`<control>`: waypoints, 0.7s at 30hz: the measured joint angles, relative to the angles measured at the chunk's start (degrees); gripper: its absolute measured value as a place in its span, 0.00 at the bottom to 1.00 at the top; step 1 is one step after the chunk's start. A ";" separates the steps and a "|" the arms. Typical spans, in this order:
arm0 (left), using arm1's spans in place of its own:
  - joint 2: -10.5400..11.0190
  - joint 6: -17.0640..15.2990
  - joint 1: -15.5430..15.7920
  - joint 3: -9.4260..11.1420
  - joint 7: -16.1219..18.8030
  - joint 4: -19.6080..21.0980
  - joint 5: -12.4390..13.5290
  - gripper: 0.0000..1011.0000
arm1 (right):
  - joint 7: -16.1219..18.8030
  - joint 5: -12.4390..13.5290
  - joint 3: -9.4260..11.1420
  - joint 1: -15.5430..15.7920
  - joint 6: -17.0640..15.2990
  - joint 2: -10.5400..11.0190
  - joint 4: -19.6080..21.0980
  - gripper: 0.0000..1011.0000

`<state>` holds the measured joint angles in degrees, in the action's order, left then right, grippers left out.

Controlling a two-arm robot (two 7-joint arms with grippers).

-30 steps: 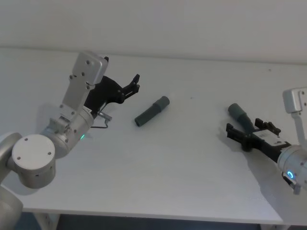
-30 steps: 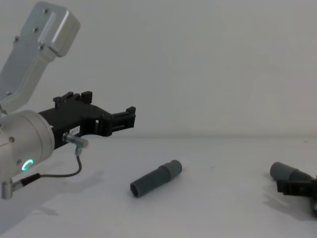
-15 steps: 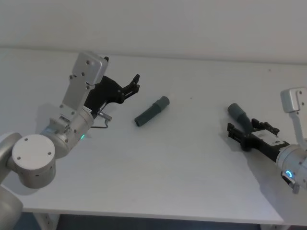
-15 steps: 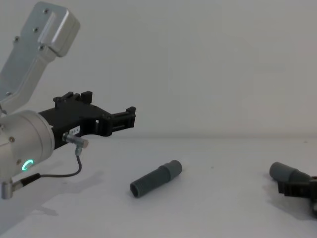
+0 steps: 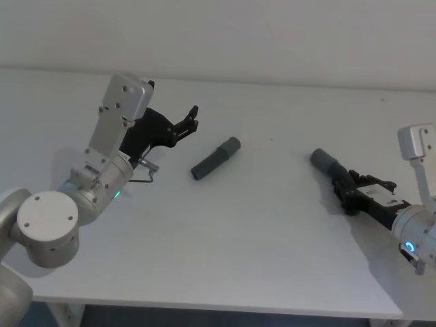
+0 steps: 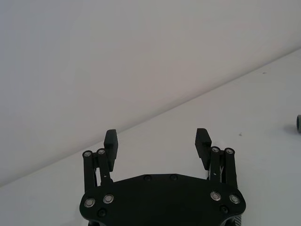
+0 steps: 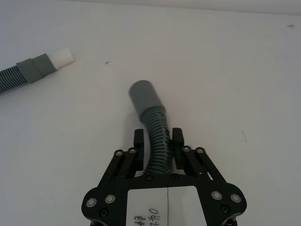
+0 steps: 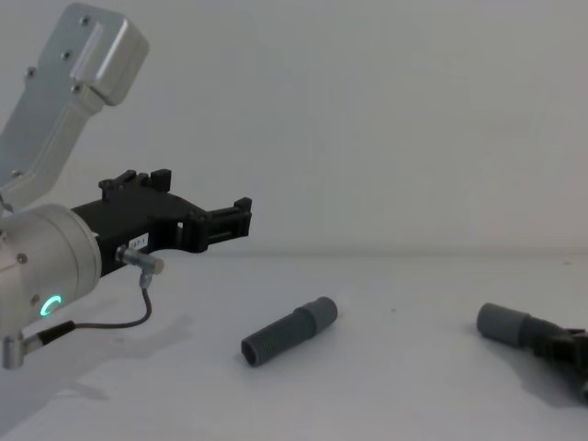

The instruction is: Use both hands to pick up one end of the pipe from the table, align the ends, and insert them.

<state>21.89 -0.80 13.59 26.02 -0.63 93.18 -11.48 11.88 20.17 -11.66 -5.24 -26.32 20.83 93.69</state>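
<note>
The short straight pipe piece [image 5: 215, 158] lies on the white table [image 5: 259, 231] near its middle, collar pointing to the far right. In the right wrist view its end [image 7: 61, 56] has a white tip. My left gripper [image 5: 187, 121] hovers open just left of it, above the table, its jaws wide apart [image 6: 156, 139]. My right gripper [image 5: 344, 194] is shut on the ribbed part of the longer bent pipe piece [image 7: 157, 136]. That piece's plain grey collar [image 5: 323, 160] sticks out ahead of the fingers toward the short piece. I cannot tell whether it is off the table.
A thin black cable [image 8: 129, 317] loops under my left wrist. The table's far edge meets a plain wall [image 5: 272, 41]. Open surface lies between the two pipe pieces.
My right gripper has closed on the bent pipe piece, and its collar has shifted left toward the short piece. The left arm and the short piece have not moved.
</note>
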 joint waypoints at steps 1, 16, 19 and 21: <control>0.00 0.00 0.00 0.00 0.00 0.00 0.00 0.99 | 0.00 0.00 0.00 0.00 0.00 0.00 0.00 0.34; 0.24 -5.08 1.72 0.12 -4.69 0.53 -2.76 0.99 | 0.06 -0.05 -0.04 -0.08 -0.05 -0.02 -0.10 0.25; 0.19 -6.62 2.12 0.13 -5.70 0.63 -3.56 0.99 | 0.06 -0.06 -0.03 -0.08 -0.05 -0.02 -0.11 0.25; 0.08 -8.45 2.60 0.14 -6.78 0.74 -4.50 0.99 | 0.06 -0.06 -0.03 -0.08 -0.06 -0.02 -0.11 0.25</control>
<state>21.98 -9.25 16.19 26.17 -7.40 93.92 -15.99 11.94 20.11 -11.70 -5.33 -26.38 20.81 93.58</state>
